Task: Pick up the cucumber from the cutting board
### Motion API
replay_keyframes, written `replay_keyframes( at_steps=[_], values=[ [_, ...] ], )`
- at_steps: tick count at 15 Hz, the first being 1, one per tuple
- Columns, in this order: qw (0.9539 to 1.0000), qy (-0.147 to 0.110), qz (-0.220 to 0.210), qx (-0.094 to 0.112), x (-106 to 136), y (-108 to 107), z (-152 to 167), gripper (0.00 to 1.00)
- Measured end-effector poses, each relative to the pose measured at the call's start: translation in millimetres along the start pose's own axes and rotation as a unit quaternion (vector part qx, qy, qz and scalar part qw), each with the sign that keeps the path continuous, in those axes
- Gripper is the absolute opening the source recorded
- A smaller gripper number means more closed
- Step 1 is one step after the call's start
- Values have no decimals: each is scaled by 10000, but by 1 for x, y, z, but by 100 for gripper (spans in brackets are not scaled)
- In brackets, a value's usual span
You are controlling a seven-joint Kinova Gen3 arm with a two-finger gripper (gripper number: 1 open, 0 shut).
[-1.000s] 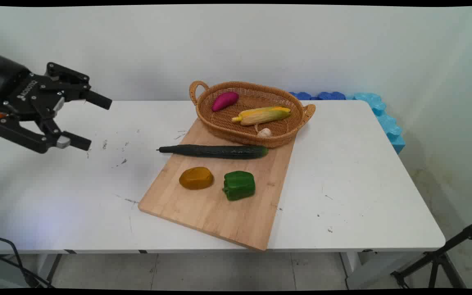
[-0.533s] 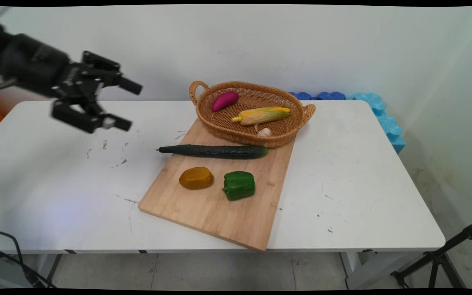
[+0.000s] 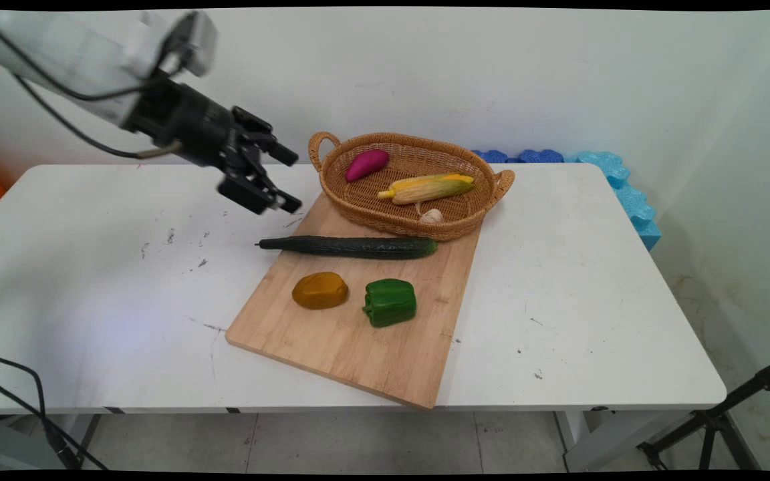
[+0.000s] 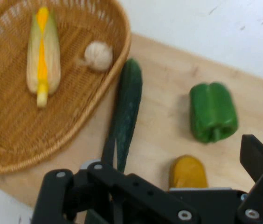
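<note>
Claw [image 3: 290, 182], fingers apart and empty, hovers just left of wicker basket [image 3: 478, 215]; cucumber [image 3: 348, 246] lies before basket; no lettering legible.

Lots of bare table [image 3: 91, 287] on the left and right. The middle's crowded – the cutting board [image 3: 358, 334] holds a cucumber [image 3: 348, 246], a potato [image 3: 320, 290] and a green pepper [image 3: 390, 302], with narrow gaps between them, and the basket [image 3: 331, 177] blocks the board's far end.

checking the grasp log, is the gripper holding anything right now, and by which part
Nothing is held. The black two-finger gripper hangs open and empty in the air, above the table beside the long dark green cucumber and the woven wicker basket.
</note>
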Motion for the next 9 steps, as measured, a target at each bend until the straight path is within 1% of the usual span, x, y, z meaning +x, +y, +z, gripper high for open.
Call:
replay_keyframes(
  at_steps=[4,7,8,9],
  values=[
    [9983,-549,-179,80,0,-16,58,100],
    [9963,-805,-299,72,-1,-24,91,100],
    [9949,-942,-353,69,-2,-29,110,100],
    [9939,-1031,-386,69,-3,-33,122,100]
  ],
)
